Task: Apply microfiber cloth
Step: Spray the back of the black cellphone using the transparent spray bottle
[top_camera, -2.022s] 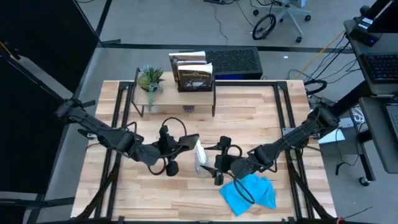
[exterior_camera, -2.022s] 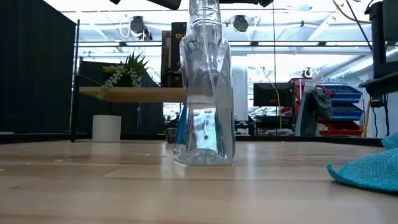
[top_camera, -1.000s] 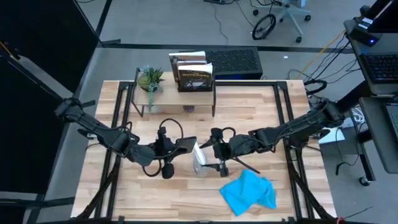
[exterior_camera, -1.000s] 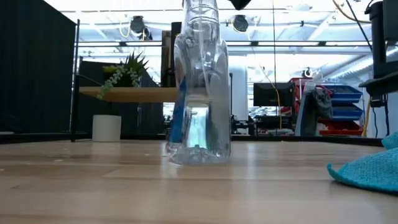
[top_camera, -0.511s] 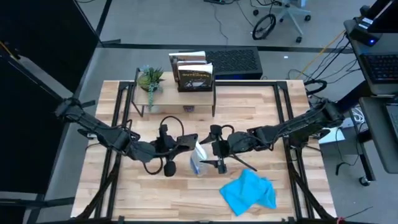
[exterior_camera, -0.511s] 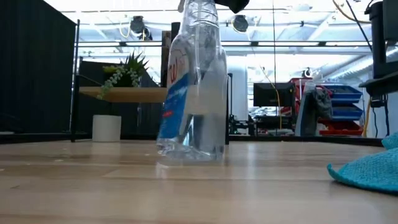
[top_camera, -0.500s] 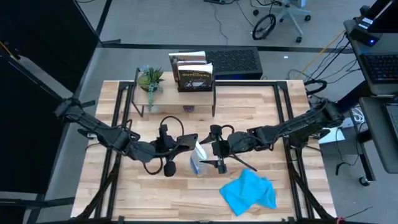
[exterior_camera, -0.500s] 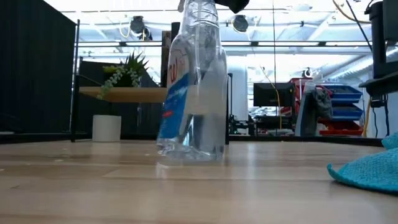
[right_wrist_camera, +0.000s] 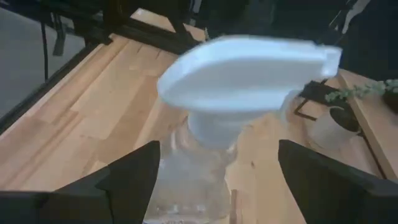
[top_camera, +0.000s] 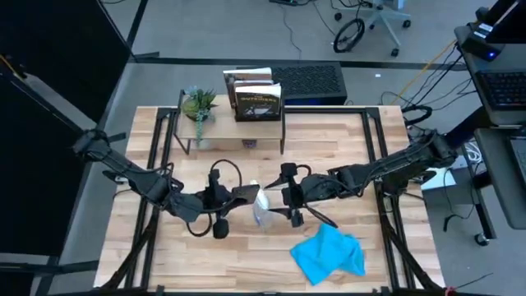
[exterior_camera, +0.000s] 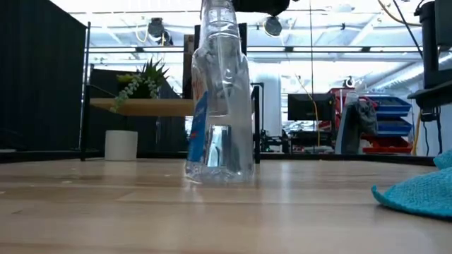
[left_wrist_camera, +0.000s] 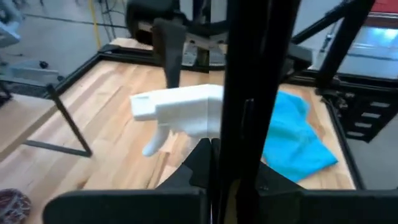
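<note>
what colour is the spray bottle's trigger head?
White, on the spray bottle; clearest in the right wrist view.

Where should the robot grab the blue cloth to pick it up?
Probably from straight above, pinching the raised crumpled folds near the middle of the microfiber cloth. It lies loosely bunched on the table, so a fold gives something to pinch, while its thin flat edges hug the wood. The right hand is nearer it than the left hand.

Spray bottle: top running off the low view's upper edge. Microfiber cloth: being cropped by the right edge there; a dark upright is covering part of it in the left wrist view. Front book's title: showing "The Outsiders" in the high view.
</note>
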Available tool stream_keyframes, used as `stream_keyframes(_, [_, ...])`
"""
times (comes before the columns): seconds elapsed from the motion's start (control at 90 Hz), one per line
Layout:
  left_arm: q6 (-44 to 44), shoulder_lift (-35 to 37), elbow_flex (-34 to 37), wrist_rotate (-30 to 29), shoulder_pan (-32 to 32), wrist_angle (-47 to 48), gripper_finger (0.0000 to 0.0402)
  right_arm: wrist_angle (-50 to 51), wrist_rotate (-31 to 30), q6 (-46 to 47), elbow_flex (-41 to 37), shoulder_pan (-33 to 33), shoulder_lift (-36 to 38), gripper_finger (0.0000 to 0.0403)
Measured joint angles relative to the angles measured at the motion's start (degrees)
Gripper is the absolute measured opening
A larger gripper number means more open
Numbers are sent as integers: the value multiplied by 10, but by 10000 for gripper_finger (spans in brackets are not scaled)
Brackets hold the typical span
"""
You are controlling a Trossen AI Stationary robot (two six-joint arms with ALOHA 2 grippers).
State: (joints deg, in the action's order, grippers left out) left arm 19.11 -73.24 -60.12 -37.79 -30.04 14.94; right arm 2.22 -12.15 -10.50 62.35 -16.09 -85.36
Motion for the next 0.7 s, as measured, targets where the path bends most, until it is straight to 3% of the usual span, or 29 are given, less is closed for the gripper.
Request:
stream_keyframes(0.189, [0,0,0,-48,2,22,6,-6,-3,-9,0,13,0,309])
stream_keyframes(0.7, [-1,-2,0,-18,54,17,6,-48,3,-12,0,15,-1,309])
